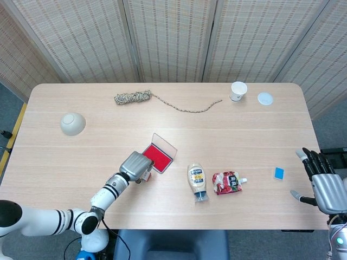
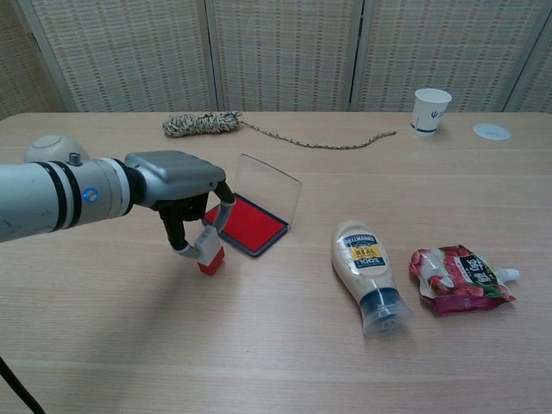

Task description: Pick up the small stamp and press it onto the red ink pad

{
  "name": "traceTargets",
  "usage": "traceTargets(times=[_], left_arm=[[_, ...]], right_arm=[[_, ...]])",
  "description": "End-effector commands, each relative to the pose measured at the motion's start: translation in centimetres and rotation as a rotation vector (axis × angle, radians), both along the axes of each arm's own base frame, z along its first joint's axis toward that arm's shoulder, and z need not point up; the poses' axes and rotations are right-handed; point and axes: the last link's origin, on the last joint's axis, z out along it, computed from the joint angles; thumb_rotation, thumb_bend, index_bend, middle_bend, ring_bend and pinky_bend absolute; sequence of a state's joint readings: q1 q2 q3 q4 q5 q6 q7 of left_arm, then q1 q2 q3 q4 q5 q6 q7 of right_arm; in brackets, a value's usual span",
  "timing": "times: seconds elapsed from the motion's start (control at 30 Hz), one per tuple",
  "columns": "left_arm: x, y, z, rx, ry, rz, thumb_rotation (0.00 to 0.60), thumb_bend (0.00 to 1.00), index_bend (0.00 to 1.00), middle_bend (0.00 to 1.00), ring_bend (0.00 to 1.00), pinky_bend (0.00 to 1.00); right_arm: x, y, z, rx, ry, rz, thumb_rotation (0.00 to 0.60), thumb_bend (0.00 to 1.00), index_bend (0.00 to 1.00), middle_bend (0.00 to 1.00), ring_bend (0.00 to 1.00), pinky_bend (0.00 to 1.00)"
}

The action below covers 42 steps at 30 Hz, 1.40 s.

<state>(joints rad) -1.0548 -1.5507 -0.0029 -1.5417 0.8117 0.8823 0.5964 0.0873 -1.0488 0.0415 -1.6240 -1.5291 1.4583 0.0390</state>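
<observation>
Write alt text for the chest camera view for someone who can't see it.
The robot's left hand holds a small stamp low over the wooden table, beside an open red ink pad. A mayonnaise bottle and red pouch lie further right.

This looks like a robot test room, not a home. A pale wooden worktop [image 1: 260, 135] stands before woven folding screens [image 1: 168, 38] on grey floor, and unrelated props are scattered on it: a coiled rope [image 1: 133, 97], a paper cup [image 1: 238, 90], a mayonnaise bottle [image 1: 197, 181], a bowl [image 1: 72, 123].
</observation>
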Motion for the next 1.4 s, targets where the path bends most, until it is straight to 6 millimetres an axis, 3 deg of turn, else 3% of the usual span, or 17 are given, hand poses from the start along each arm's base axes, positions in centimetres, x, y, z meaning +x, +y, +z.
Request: traceTargets(times=[0.03,0.2,0.4,0.7,0.83,1.03,1.23,1.4], left_arm=[[-0.1,0.1,-0.1,0.000,0.004,0.002,0.600,0.53,0.76,1.00,0.83,0.94],[-0.2,0.1,-0.2,0.000,0.012,0.004,0.600,0.53,0.74,1.00,0.83,0.94],[-0.5,0.4,-0.2,0.007,0.033,0.001,0.600,0.51,0.63,1.00,0.83,0.93],[-0.6,0.2,-0.1,0.013,0.065,0.005,0.600,0.34,0.54,1.00,0.82,0.93],[-0.4,-0.1,0.2,0.009,0.081,0.013,0.597,0.29,0.44,1.00,0.81,0.93],[0.1,-0.4,0.7,0.015,0.093,0.015,0.524,0.26,0.34,1.00,0.81,0.93],[0.4,-0.9,1.1,0.025,0.115,0.009,0.494,0.26,0.32,1.00,0.80,0.93],[0.7,-1.7,3.5,0.066,0.131,-0.010,0.450,0.26,0.30,1.00,0.78,0.92]], right_arm=[[0.0,0.0,0.0,-0.001,0.000,0.000,0.600,0.11,0.00,0.00,0.00,0.00],[0.0,0.0,0.0,-0.001,0.000,0.000,0.600,0.11,0.00,0.00,0.00,0.00],[0.0,0.0,0.1,-0.002,-0.001,-0.002,0.600,0.11,0.00,0.00,0.00,0.00],[0.0,0.1,0.2,-0.009,-0.003,-0.001,0.600,0.11,0.00,0.00,0.00,0.00],[0.0,0.2,0.4,-0.015,-0.004,0.001,0.600,0.13,0.00,0.00,0.00,0.00],[0.1,0.3,0.5,-0.017,-0.007,0.006,0.600,0.14,0.00,0.00,0.00,0.00],[0.2,0.5,0.7,-0.020,-0.012,0.013,0.600,0.14,0.00,0.00,0.00,0.00],[0.1,0.6,0.8,-0.019,-0.015,0.014,0.600,0.14,0.00,0.00,0.00,0.00]])
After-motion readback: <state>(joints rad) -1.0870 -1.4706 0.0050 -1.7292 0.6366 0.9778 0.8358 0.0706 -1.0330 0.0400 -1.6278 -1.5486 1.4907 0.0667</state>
